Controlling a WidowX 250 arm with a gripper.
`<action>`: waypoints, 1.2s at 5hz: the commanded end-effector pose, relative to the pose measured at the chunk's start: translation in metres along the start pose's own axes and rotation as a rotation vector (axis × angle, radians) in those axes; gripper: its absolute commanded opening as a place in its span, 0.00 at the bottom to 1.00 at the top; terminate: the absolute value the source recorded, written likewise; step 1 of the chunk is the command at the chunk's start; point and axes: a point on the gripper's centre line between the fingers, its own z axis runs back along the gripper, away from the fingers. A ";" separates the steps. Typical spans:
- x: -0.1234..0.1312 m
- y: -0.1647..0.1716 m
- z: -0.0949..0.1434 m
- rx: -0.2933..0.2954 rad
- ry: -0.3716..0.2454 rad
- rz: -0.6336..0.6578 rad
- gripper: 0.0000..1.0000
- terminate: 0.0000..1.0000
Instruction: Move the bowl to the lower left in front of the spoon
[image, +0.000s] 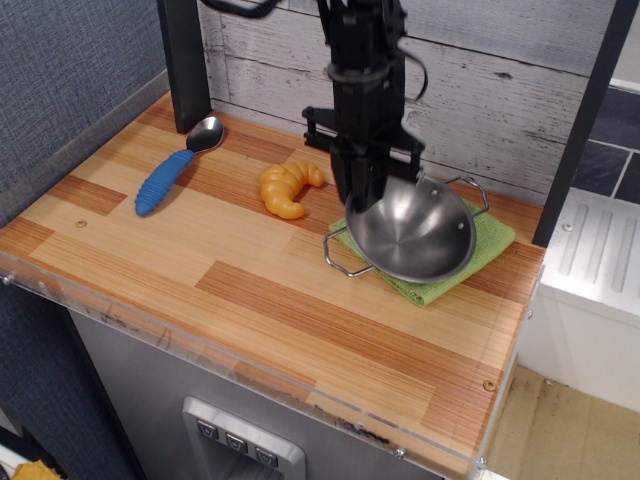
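Note:
The shiny steel bowl (412, 233) with wire loop handles hangs tilted above the green cloth, its open side facing the camera. My black gripper (365, 190) comes down from above and is shut on the bowl's far left rim. The spoon (178, 164), silver head and ribbed blue handle, lies at the far left of the wooden top, well away from the bowl. The orange croissant (287, 188) lies between spoon and bowl, just left of my gripper.
A green cloth (478, 250) lies under the bowl at the back right. A dark post (186, 60) stands behind the spoon's head. A plank wall (500, 90) runs along the back. The wooden top (250, 300) ends in a clear front lip.

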 end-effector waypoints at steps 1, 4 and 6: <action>-0.024 0.026 0.068 -0.013 -0.164 0.045 0.00 0.00; -0.112 0.130 0.051 0.011 -0.098 0.278 0.00 0.00; -0.125 0.147 0.023 0.057 -0.030 0.309 0.00 0.00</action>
